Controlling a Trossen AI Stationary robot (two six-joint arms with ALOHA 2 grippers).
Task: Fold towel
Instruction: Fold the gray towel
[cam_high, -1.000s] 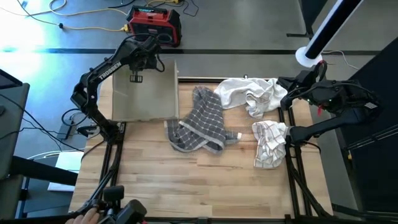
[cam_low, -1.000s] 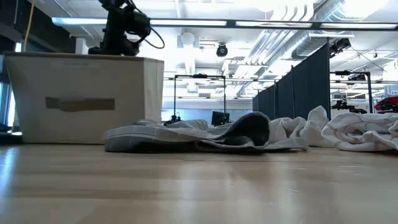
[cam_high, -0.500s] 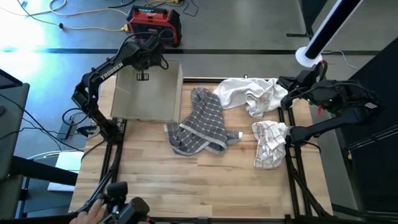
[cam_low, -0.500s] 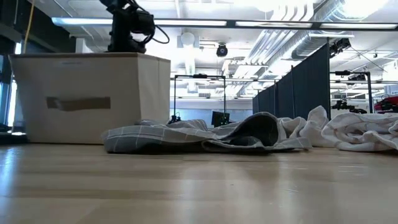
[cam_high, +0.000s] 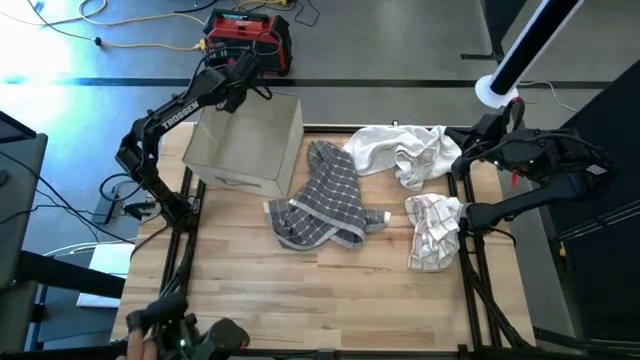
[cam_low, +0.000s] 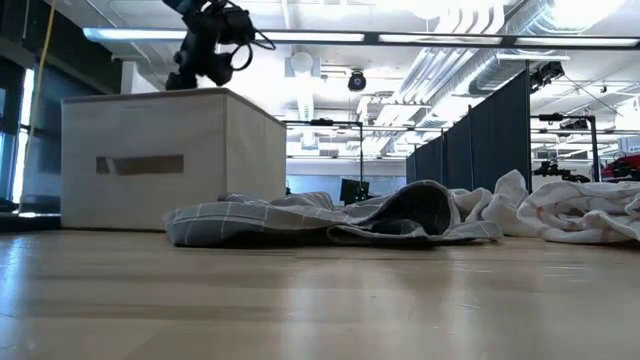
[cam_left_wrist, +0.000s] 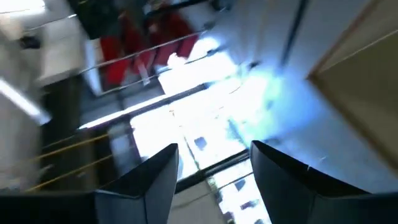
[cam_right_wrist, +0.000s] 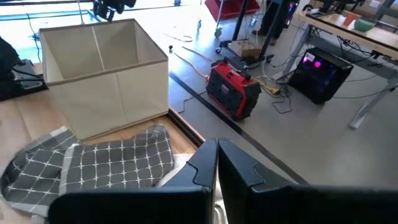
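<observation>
Since rotated from earlier: beige bin (cam_high: 245, 140)

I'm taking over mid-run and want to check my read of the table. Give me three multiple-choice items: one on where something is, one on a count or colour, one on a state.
1. Where is the left gripper?
A. Over the far corner of the beige box
B. On the checked towel
C. At the table's near edge

2. How many cloth items lie on the table?
A. One
B. Three
C. Five

3. What state is the grey checked towel in?
A. Folded into a neat square
B. Inside the box
C. Rumpled and unfolded beside the box

Answers:
1 A: the high view shows the arm reaching over the box's far corner.
2 B: the grey checked towel, a white towel and a pale checked cloth.
3 C: it lies bunched on the wood, with the right gripper off at the table's right side.
</observation>
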